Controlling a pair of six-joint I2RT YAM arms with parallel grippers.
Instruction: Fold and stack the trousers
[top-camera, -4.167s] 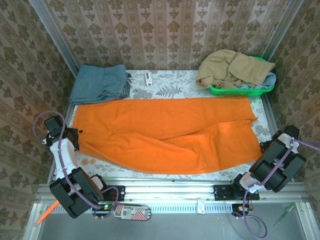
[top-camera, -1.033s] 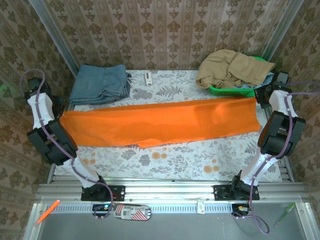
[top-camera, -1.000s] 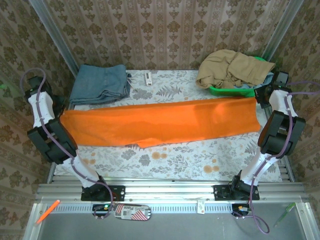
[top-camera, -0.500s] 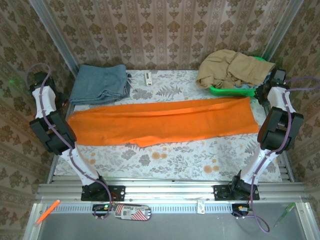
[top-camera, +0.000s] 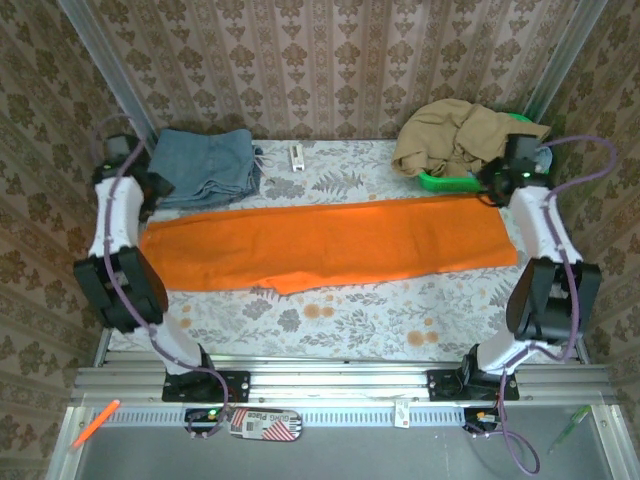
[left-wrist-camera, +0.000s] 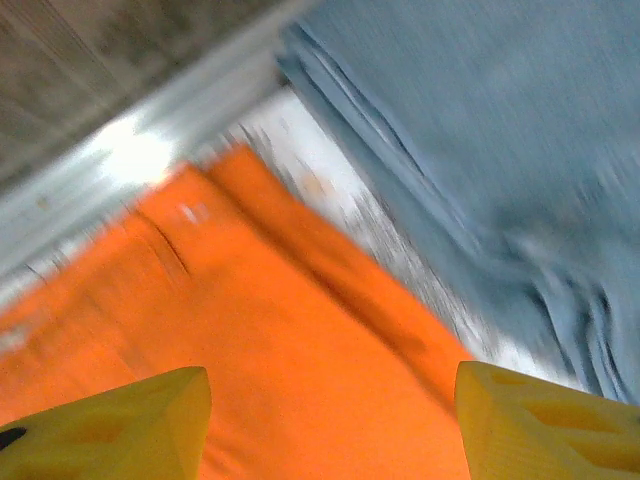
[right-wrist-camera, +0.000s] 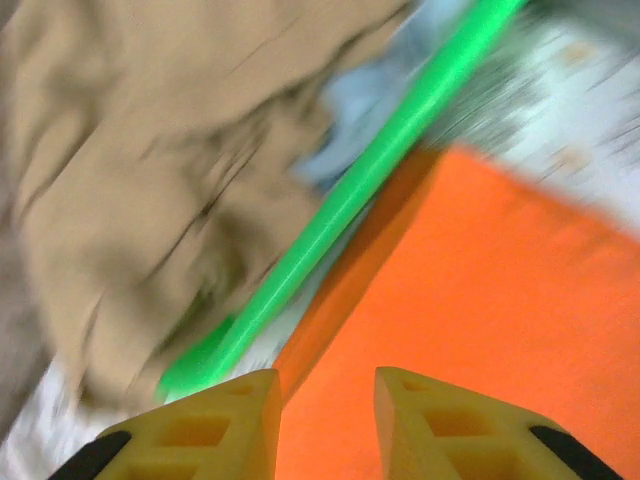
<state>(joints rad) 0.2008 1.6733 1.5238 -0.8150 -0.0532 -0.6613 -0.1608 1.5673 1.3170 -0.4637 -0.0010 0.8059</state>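
The orange trousers (top-camera: 330, 245) lie folded lengthwise in a long band across the middle of the table. Their left end (left-wrist-camera: 250, 330) spreads under my left gripper (left-wrist-camera: 330, 430), whose yellow fingers (left-wrist-camera: 110, 420) stand wide apart with nothing between them. In the top view that left gripper (top-camera: 140, 178) hovers at the band's far-left corner. My right gripper (top-camera: 500, 180) is above the far-right corner. In the right wrist view the right gripper (right-wrist-camera: 325, 420) stands slightly open over the orange cloth (right-wrist-camera: 500, 300), holding nothing.
A folded blue-grey garment (top-camera: 205, 165) lies at the back left, close to my left gripper. A green basket (top-camera: 450, 182) with a tan garment (top-camera: 460, 130) sits at the back right, its rim (right-wrist-camera: 400, 140) beside my right fingers. A small white object (top-camera: 295, 157) lies at the back.
Both grippers have opened and let go of the trousers' ends. The cloth has settled flat on the table. Both arms have swung toward the back and inward.
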